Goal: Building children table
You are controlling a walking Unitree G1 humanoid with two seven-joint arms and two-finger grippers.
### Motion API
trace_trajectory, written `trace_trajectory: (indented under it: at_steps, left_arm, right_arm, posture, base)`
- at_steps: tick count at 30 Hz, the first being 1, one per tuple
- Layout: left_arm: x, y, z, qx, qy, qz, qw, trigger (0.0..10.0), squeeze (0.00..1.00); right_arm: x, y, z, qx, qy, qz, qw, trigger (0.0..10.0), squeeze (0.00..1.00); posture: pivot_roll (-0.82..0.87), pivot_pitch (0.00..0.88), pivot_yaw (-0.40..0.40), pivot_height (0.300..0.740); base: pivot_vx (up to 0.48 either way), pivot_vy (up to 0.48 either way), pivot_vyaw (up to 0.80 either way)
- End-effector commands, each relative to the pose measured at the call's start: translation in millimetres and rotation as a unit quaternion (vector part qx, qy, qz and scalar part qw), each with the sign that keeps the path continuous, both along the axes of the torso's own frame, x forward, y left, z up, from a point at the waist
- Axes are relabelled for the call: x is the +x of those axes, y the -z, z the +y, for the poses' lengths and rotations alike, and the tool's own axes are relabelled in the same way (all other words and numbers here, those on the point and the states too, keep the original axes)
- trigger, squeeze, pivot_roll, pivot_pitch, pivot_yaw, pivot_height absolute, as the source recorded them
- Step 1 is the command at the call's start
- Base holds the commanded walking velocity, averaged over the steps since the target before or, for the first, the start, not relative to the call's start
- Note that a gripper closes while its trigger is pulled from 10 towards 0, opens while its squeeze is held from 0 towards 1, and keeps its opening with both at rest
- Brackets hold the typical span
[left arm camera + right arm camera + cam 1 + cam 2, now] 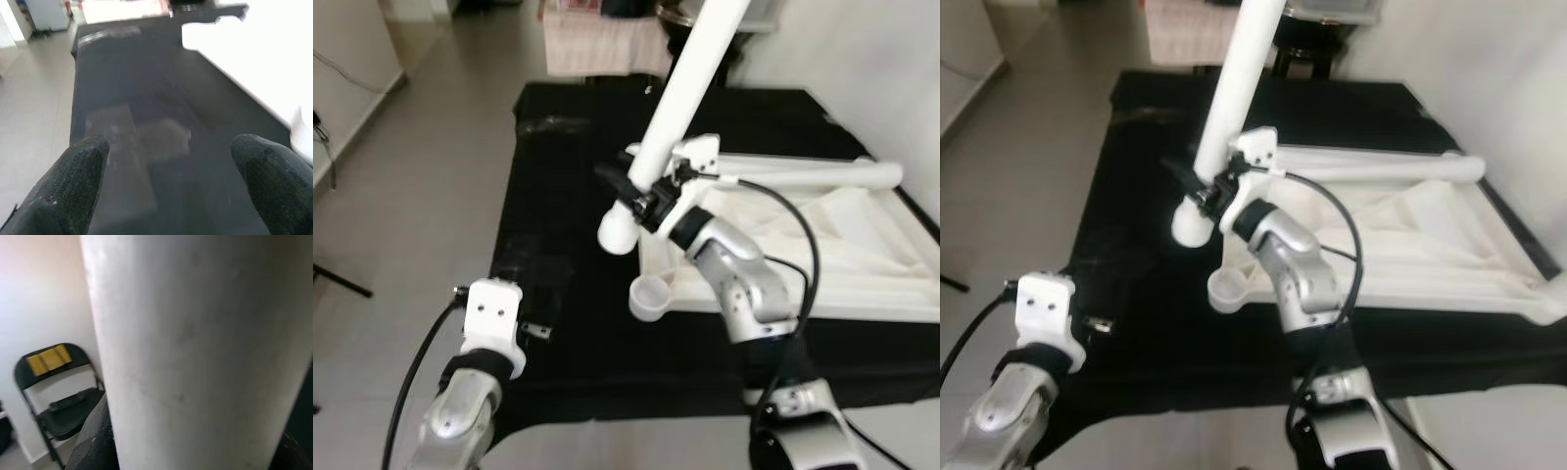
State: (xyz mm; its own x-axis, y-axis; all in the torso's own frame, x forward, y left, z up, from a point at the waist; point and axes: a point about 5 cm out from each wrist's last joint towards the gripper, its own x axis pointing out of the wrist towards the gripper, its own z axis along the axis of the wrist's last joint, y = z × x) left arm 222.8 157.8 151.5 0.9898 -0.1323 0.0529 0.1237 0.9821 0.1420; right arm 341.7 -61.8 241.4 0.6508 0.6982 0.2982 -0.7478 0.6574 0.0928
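One white table leg (690, 93) was clamped in your right end effector (641, 201), tilted above the black counter (568, 196). Your left end effector (171, 181) hovered with fingers apart.

The white table leg (690, 88) ran out past the top edge, its upper end unseen. The right gripper (641, 201) was plainly in view, a finger across the front of that leg. In the left wrist view the black table (146, 98) was blurred and the white tabletop (254, 54) overexposed.
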Motion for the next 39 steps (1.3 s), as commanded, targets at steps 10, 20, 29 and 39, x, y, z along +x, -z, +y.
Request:
trace_trajectory:
  at_steps: [10, 20, 29, 39]
  left_arm:
    - [-20.1, 16, -5.6, 0.037, 0.051, 0.046, 0.997, 10.0, 0.00]
    - [-29.6, 23, 4.1, 0.071, 0.040, 0.060, 0.995, 10.0, 0.00]
    - [-34.1, 17, 3.3, 0.087, 0.043, 0.047, 0.994, 10.0, 0.00]
    - [-36.0, 14, -3.5, 0.167, 0.123, 0.024, 0.978, 10.0, 0.00]
  right_arm:
    - [-5.1, -2, -2.6, -0.037, -0.020, -0.035, 0.999, 10.0, 0.00]
    - [-5.5, -6, 0.8, -0.053, -0.038, -0.048, 0.997, 10.0, 0.00]
    - [-6.2, -1, 7.0, -0.057, -0.040, -0.045, 0.997, 10.0, 0.00]
    - [13.8, -10, 4.6, -0.037, -0.077, -0.047, 0.995, 10.0, 0.00]
  posture:
    - [-0.18, 0.087, -0.082, 0.740]
    - [-0.19, 0.109, -0.080, 0.740]
    - [-0.18, 0.135, -0.081, 0.740]
    - [-0.18, 0.189, -0.073, 0.740]
  base:
    - [0.000, -0.192, 0.00]
    - [0.000, 0.144, 0.00]
    - [0.000, 0.107, 0.00]
    - [0.000, 0.000, 0.00]
